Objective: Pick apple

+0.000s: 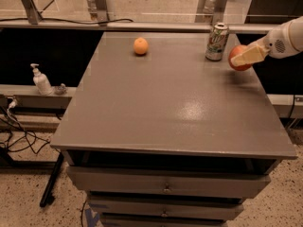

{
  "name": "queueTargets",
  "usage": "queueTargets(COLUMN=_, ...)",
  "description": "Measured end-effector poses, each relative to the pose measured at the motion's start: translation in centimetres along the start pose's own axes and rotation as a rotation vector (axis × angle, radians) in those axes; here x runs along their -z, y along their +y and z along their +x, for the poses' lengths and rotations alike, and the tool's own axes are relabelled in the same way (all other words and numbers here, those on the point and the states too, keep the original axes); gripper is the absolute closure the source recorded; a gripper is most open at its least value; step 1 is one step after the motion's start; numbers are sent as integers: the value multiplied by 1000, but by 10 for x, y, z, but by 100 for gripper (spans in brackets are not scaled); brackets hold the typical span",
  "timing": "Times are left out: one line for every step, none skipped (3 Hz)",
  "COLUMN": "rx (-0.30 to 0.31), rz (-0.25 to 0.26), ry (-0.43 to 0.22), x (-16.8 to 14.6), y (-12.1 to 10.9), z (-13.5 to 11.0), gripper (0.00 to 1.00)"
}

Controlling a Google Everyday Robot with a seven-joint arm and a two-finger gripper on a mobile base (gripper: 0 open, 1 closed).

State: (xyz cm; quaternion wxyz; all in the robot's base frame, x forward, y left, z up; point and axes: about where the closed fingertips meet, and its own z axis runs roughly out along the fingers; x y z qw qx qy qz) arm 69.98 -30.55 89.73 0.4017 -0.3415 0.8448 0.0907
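Apple (238,50): at the far right of the worktop (175,103), just beside the soda can (217,41), apart from it. Cannot tell whether it rests on the surface or sits slightly clear.

Gripper (244,56): reaching in from the right, jaws clamped on the apple; one pale finger crosses its front, the other is hidden behind.

Handling (judgement): firm, moderately heavy, smooth waxy skin, round, so it may roll or slip. Best hold is across the widest girth.

Smaller orange fruit (140,46) lies well apart, a little left of centre at the back.

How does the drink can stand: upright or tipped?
Upright: the can shows its round top upward. The claw grips the apple beside it.
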Motion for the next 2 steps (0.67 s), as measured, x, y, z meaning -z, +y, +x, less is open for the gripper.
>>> queueTargets(rx=27, rz=-56, ry=-74, x=38, y=30, z=-32, gripper=100)
queueTargets(rx=26, rz=-63, ry=-76, x=35, y=32, z=-34, gripper=100)
